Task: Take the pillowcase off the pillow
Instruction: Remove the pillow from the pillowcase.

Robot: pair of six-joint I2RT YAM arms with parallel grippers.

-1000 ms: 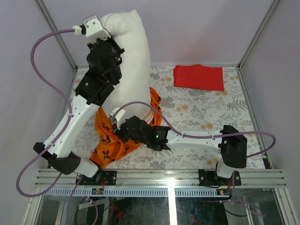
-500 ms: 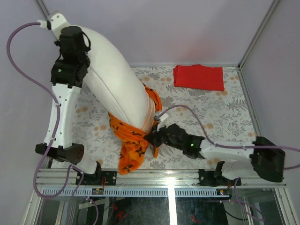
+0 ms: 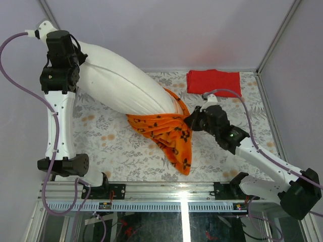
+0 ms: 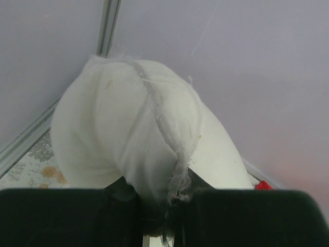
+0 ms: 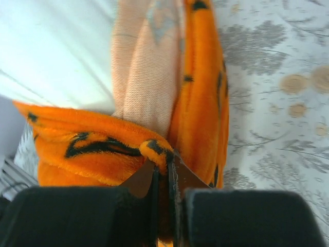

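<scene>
The left pincer (image 3: 76, 54) is clenched on a corner of the pillow (image 3: 126, 88), holding that end aloft at far left. The right pincer (image 3: 191, 121) grips an edge of the pillowcase (image 3: 169, 132), which bunches around the pillow's lower end and drapes onto the surface (image 3: 116, 146).

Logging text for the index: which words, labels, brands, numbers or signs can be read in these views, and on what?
No text can be read in any view.
pillowcase: black flower, star and circle motifs only; no letters can be made out.
sticker on the front rail: too small to read.
pillow and red cloth: plain, no label showing.
</scene>
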